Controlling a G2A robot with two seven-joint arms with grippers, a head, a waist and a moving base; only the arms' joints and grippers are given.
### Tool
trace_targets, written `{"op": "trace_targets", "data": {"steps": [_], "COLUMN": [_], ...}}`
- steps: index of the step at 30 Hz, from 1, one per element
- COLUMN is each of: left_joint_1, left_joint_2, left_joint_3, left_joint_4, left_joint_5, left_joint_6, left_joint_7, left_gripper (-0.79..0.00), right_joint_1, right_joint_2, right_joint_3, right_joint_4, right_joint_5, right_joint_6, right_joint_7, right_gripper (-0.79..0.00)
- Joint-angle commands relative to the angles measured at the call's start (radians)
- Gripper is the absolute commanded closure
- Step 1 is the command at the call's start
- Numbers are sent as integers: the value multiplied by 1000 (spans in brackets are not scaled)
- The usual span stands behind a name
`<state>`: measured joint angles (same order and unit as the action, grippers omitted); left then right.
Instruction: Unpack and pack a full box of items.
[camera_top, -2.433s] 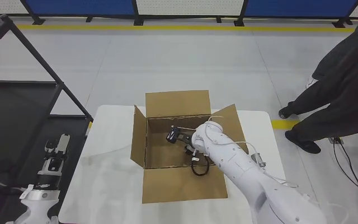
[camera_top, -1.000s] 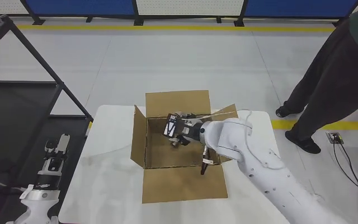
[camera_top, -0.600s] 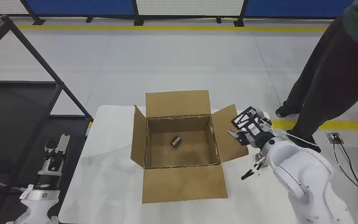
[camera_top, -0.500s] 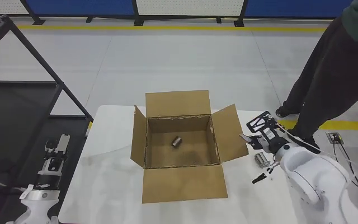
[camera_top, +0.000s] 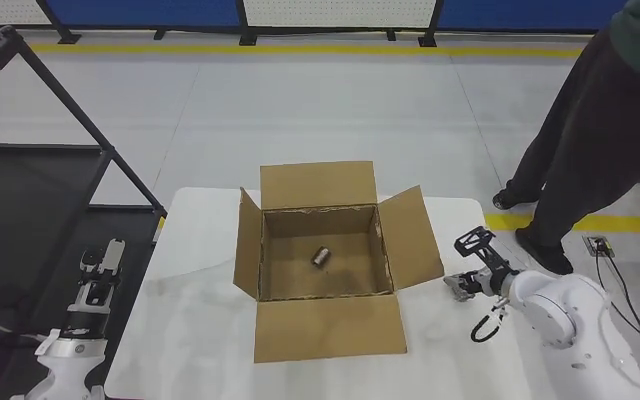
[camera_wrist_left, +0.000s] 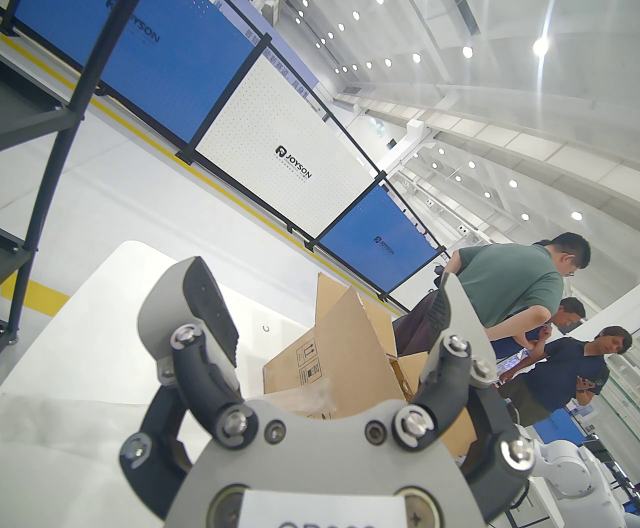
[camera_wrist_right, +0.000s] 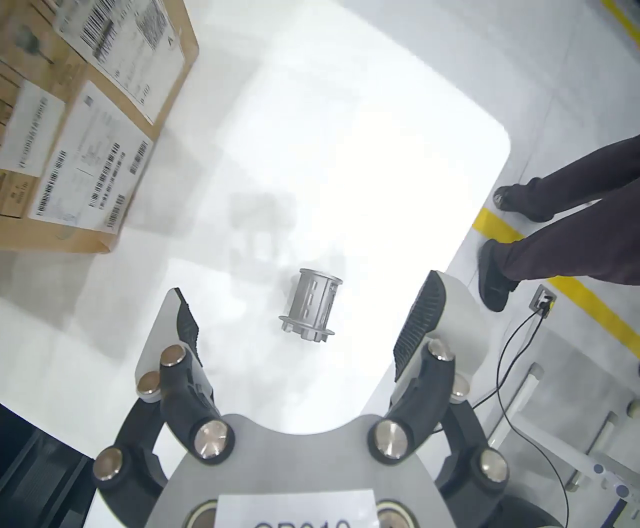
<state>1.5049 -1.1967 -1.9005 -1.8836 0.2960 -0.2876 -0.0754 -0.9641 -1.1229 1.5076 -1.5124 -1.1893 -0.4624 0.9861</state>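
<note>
Cardboard box (camera_top: 330, 328) at mid worktop (camera_top: 200, 300), a bit nearer the far edge than the near one, all four flaps folded outwards, top wide open. Plain brown inside; white barcode labels (camera_wrist_right: 87, 165) on the outer wall facing the R edge. On the box floor, abt centre and slightly twd the far wall: small grey metal cyl (camera_top: 320, 257), lying loose, touching no wall.

R gripper (camera_wrist_right: 306, 292) over the worktop btw the box's R flap and the R edge, abt halfway along that edge. Released: ribbed black pads (camera_wrist_right: 417, 315) spread wide, nothing gripped. Just beyond the fingertips, on bare white worktop: slotted metal sleeve (camera_wrist_right: 311, 306), grey, w/ a flange at one end, flange end twd the gripper. Looks to lie on its side. Clear of both pads, apart from the box. Faint shadow beside it on the worktop. Black cable loop (camera_top: 485, 325) hanging by the R wrist, on the side twd the near edge.

L gripper (camera_wrist_left: 325, 280) off the worktop, out past the L edge, abt halfway along it, above a dark rack (camera_top: 60, 200). Likewise released: pads wide apart, empty, aimed up and across twd the box. In L wrist view, box flaps seen beyond the fingertips, well apart from them
</note>
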Motion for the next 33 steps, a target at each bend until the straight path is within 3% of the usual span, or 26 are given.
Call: {"op": "trace_targets", "data": {"steps": [1,6,13,23,25,26,28,29,33], "left_joint_1": [0,0,0,0,0,0,0,0,0], "left_joint_2": [0,0,0,0,0,0,0,0,0], "left_joint_3": [0,0,0,0,0,0,0,0,0], "left_joint_4": [0,0,0,0,0,0,0,0,0], "left_joint_5": [0,0,0,0,0,0,0,0,0], "left_joint_6": [0,0,0,0,0,0,0,0,0], "left_joint_7": [0,0,0,0,0,0,0,0,0], "left_gripper": [-785,-785,-785,-785,-785,-785,-785,-785,-785], "right_joint_1": [44,130,200,280,292,299,309,312,317], "right_joint_2": [-3,-8,-13,-22,-24,-25,-26,-26,-21], "right_joint_3": [-36,-95,-143,-211,-223,-229,-236,-237,-228], "right_joint_4": [68,208,341,481,503,512,528,533,534], "right_joint_5": [-4,12,19,16,16,16,19,19,20], "right_joint_6": [3,-7,-5,14,24,29,29,30,35], "right_joint_7": [16,74,66,95,98,101,90,85,58], "right_gripper": [-785,-785,-782,-680,-594,-379,-179,-28,0]}}
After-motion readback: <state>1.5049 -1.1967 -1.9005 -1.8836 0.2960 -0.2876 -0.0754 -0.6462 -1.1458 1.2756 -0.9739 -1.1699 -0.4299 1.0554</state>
